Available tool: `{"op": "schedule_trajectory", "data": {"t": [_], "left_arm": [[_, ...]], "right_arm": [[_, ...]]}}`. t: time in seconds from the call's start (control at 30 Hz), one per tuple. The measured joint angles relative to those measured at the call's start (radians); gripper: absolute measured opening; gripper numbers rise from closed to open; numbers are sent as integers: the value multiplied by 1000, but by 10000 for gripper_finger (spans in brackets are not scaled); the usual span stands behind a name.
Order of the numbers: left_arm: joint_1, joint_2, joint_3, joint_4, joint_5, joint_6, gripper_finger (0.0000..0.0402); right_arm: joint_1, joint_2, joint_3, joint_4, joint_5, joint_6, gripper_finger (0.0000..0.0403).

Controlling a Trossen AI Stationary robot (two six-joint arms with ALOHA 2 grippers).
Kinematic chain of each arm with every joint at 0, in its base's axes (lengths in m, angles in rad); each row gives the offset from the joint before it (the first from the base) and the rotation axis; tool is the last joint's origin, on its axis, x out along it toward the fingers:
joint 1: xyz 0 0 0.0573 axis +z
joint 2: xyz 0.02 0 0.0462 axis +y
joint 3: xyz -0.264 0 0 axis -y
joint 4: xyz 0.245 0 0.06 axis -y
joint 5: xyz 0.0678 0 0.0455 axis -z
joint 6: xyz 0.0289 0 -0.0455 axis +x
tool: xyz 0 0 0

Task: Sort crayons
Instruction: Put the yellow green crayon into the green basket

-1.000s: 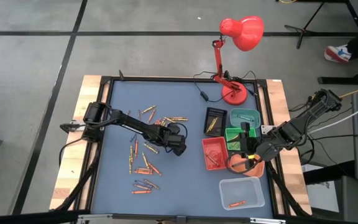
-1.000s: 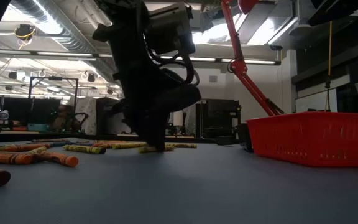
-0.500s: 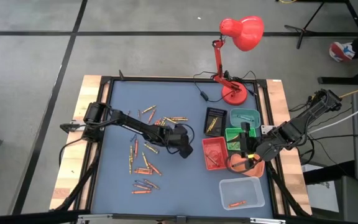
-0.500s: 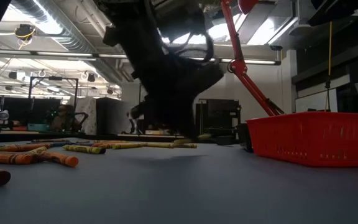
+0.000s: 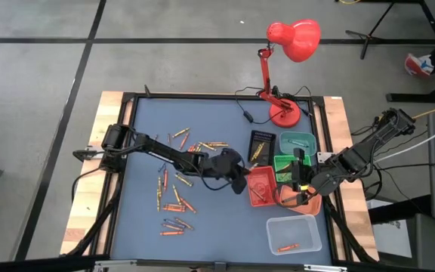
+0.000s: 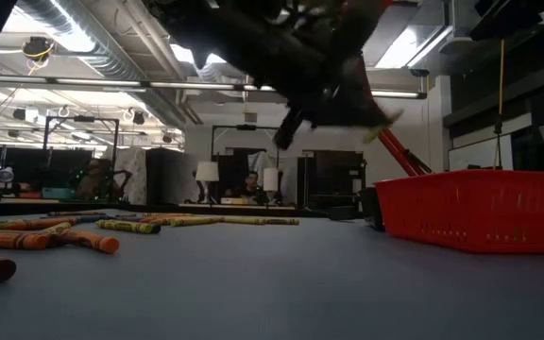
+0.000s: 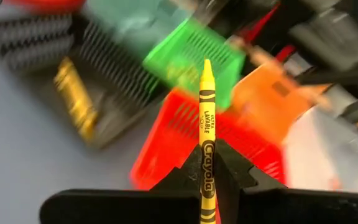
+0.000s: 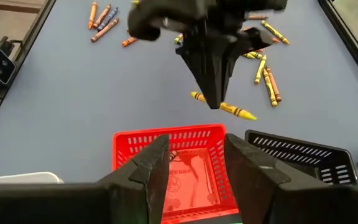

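Left gripper (image 5: 240, 178), fingers pinching a yellow crayon (image 7: 206, 146), has lifted off the mat and swung right to the red tray (image 5: 260, 187). Pick done; drop-off likely next. Right gripper (image 5: 299, 190) waits, fingers spread, near the orange tray (image 5: 309, 204).

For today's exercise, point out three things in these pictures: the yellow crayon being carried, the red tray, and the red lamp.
yellow crayon (image 7: 207, 130), left wrist view, on its labelled middle.
red tray (image 8: 166, 139), right wrist view, on its far rim.
red lamp (image 5: 297, 38), high view, on its shade.
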Motion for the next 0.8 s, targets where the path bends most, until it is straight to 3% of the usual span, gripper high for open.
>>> {"op": "schedule_trajectory", "data": {"t": [0.2,0.33,0.5,0.8], "left_arm": [[-11,0,0,215,2,179,5],[-28,0,1,318,2,307,5],[-54,0,1,415,2,478,5],[-89,-1,1,506,1,698,5]], "right_arm": [[0,0,0,5,4,18,152],[0,0,0,59,67,19,152],[0,0,0,142,129,12,152],[0,0,0,281,133,-78,152]]}}
